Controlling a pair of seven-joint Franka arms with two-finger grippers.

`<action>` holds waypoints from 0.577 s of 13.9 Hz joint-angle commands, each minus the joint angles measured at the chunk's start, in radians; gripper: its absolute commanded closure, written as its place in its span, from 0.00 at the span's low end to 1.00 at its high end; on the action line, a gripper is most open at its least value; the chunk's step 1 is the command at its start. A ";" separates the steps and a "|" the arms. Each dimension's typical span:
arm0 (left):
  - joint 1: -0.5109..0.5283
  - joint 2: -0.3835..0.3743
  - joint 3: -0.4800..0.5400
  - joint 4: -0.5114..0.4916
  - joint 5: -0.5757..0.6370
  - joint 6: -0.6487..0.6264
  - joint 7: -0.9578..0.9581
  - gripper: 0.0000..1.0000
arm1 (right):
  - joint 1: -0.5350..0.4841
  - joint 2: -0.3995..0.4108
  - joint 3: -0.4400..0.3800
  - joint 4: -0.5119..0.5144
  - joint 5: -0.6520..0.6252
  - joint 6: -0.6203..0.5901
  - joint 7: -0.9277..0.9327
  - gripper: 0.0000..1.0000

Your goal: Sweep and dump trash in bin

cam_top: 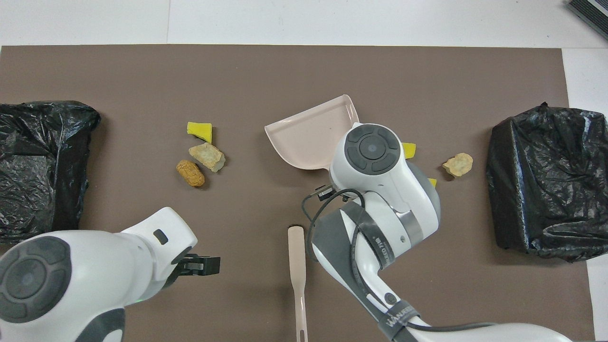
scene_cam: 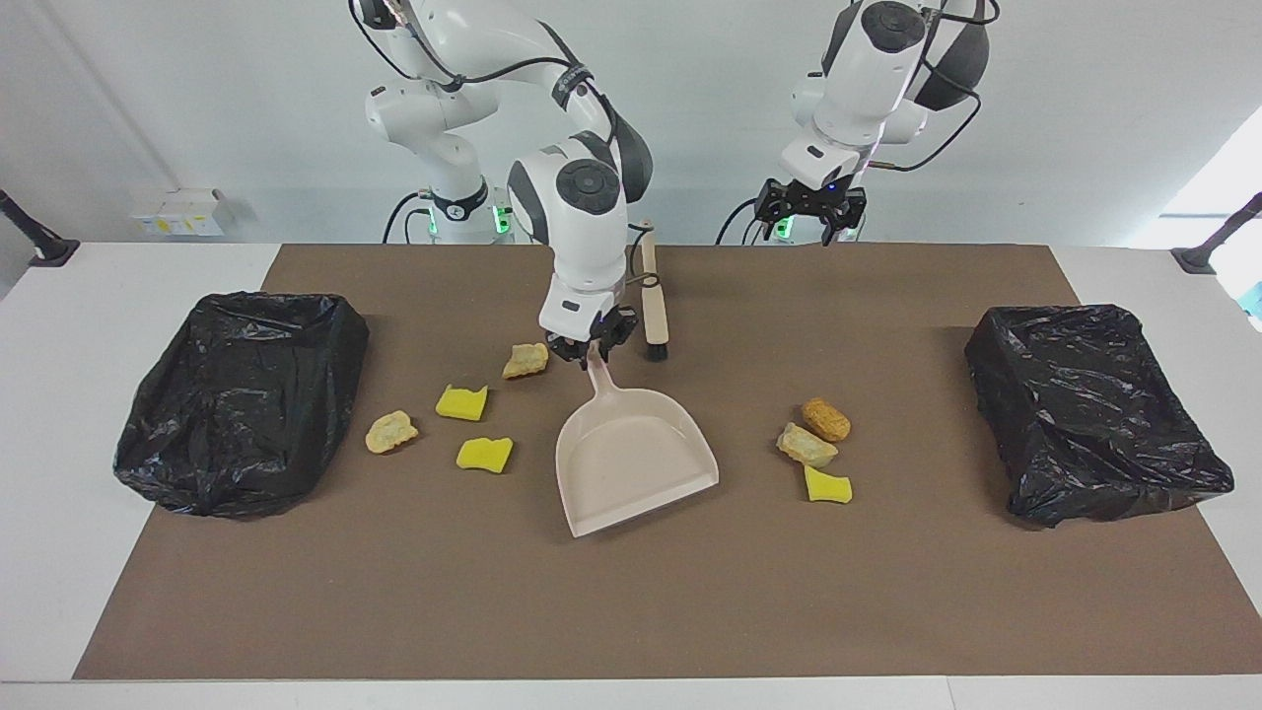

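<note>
Seven scraps [scene_cam: 474, 454] are lying either side of the dustpan [scene_cam: 631, 456]; the right gripper [scene_cam: 590, 350] is clamping its handle for scooping, while the left gripper [scene_cam: 810, 209] is moving wide open toward the brush.

We see bright, even light from above; the brown mat [scene_cam: 631, 592] shows soft, short shadows, the black bags [scene_cam: 242, 399] glint, and daylight glares at one edge. Both views look sharp.
</note>
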State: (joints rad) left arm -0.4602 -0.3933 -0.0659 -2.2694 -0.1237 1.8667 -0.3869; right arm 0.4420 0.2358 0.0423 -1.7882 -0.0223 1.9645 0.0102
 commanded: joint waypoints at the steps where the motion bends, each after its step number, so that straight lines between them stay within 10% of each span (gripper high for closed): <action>1: -0.127 0.022 0.017 -0.050 -0.008 0.093 -0.104 0.00 | -0.054 -0.029 0.010 0.007 0.007 -0.056 -0.242 1.00; 8: -0.442 0.277 0.018 -0.068 -0.007 0.370 -0.405 0.00 | -0.133 -0.047 0.004 -0.010 -0.014 -0.177 -0.796 1.00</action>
State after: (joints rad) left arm -0.8641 -0.1676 -0.0715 -2.3391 -0.1251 2.1913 -0.7681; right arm 0.3337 0.2077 0.0396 -1.7822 -0.0264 1.8009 -0.6563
